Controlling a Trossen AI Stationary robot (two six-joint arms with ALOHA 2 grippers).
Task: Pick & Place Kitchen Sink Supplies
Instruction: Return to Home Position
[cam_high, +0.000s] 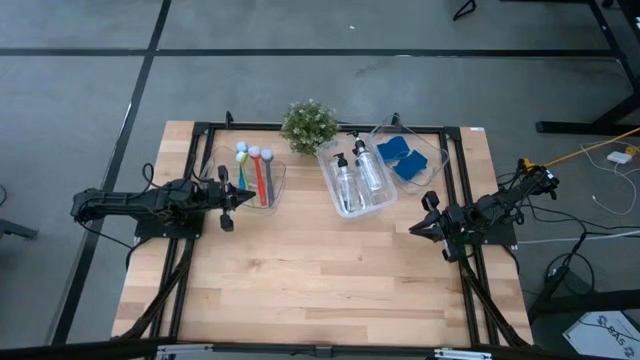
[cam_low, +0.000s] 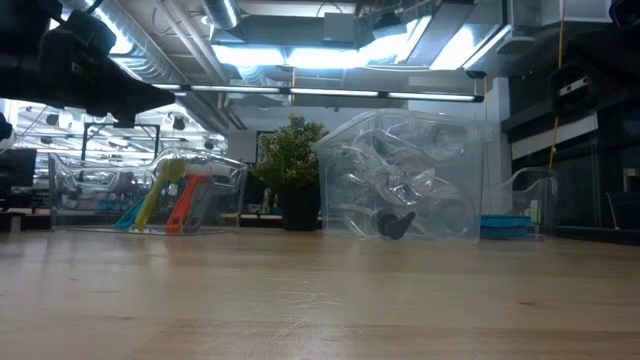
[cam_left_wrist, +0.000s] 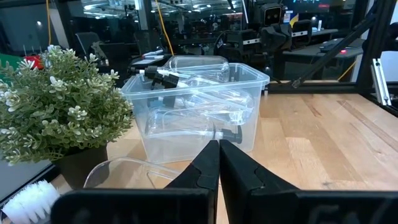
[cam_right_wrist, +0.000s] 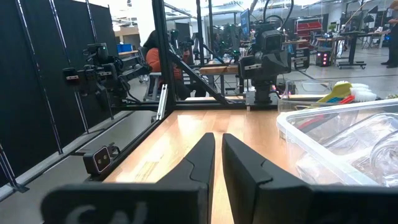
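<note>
Left gripper hovers just beside the left bin, fingers pressed together, holding nothing. Right gripper sits near the right edge of the desk, fingers likewise together and empty. Dish brushes lie in the left bin, two pump bottles in the middle bin, and what look like two blue sponges in the right bin.
</note>
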